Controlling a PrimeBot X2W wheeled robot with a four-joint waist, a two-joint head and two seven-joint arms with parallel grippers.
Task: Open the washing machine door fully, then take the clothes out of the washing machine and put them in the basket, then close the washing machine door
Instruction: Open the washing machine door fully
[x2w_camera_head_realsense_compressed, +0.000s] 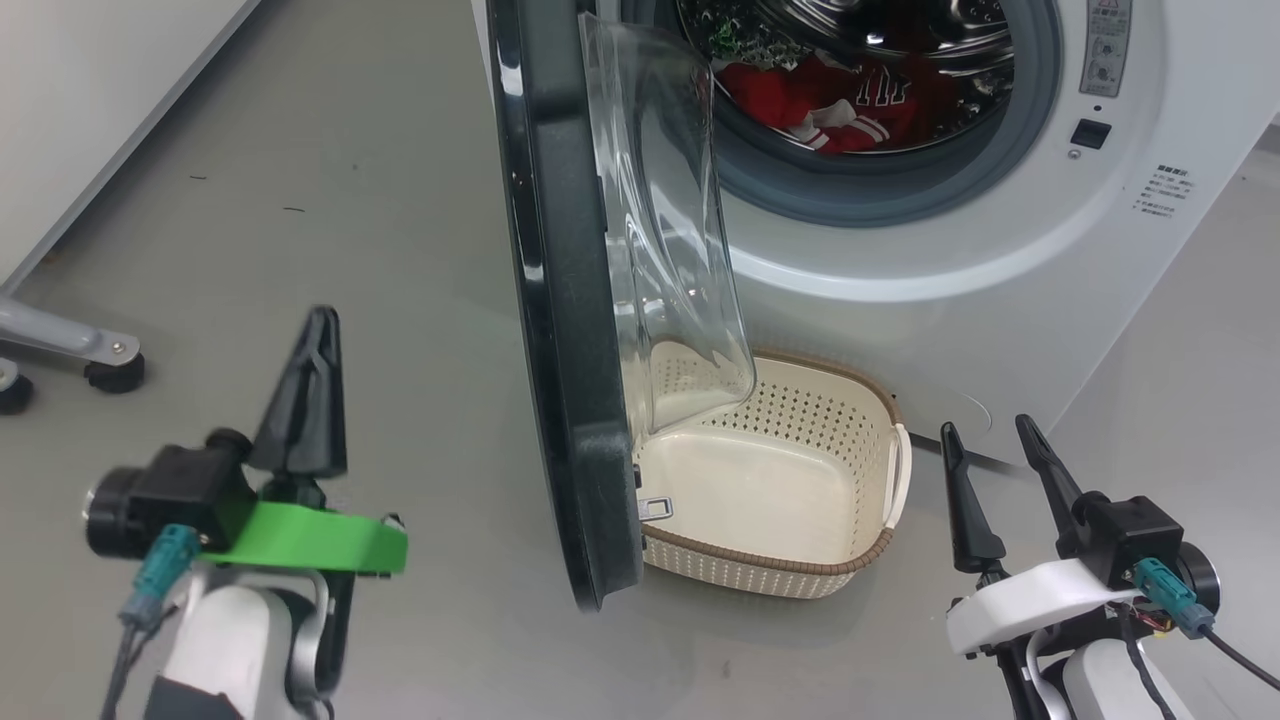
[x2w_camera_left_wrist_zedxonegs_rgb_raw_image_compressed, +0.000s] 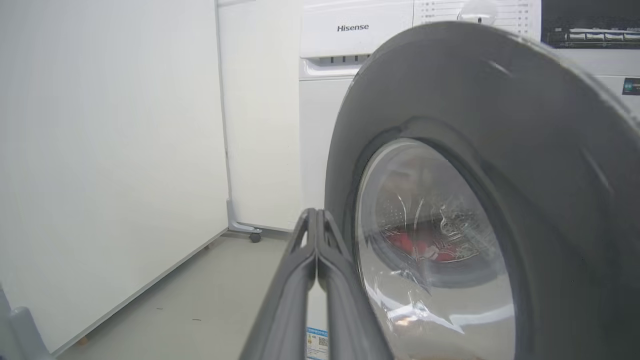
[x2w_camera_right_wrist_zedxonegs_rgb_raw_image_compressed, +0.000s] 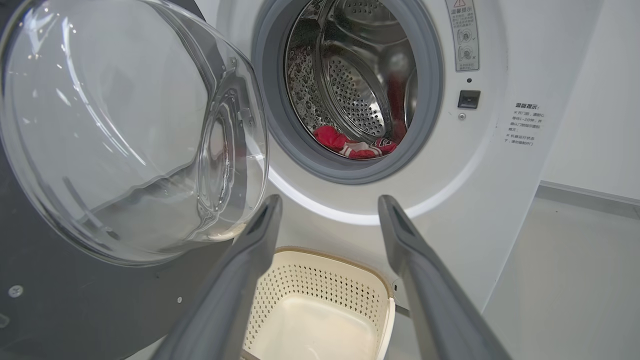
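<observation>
Reading as a test lab, not a home: Hisense washing machine (x2w_camera_left_wrist_zedxonegs_rgb_raw_image_compressed: 350, 50) is standing on bare grey floor (x2w_camera_head_realsense_compressed: 350, 180), white partition panels (x2w_camera_left_wrist_zedxonegs_rgb_raw_image_compressed: 100, 150) on castor feet (x2w_camera_head_realsense_compressed: 115, 372) are standing left of it.

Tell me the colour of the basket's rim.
Brown, woven-look rim on the cream perforated basket; the head view shows it best.

Head camera looks down on the washing machine door (x2w_camera_head_realsense_compressed: 560, 300), seen edge-on. Left wrist camera faces its outer side, close beside the left end effector (x2w_camera_left_wrist_zedxonegs_rgb_raw_image_compressed: 316, 215). Right wrist camera faces its inner glass, sharing the basket (x2w_camera_right_wrist_zedxonegs_rgb_raw_image_compressed: 310, 290) with the head view.
</observation>
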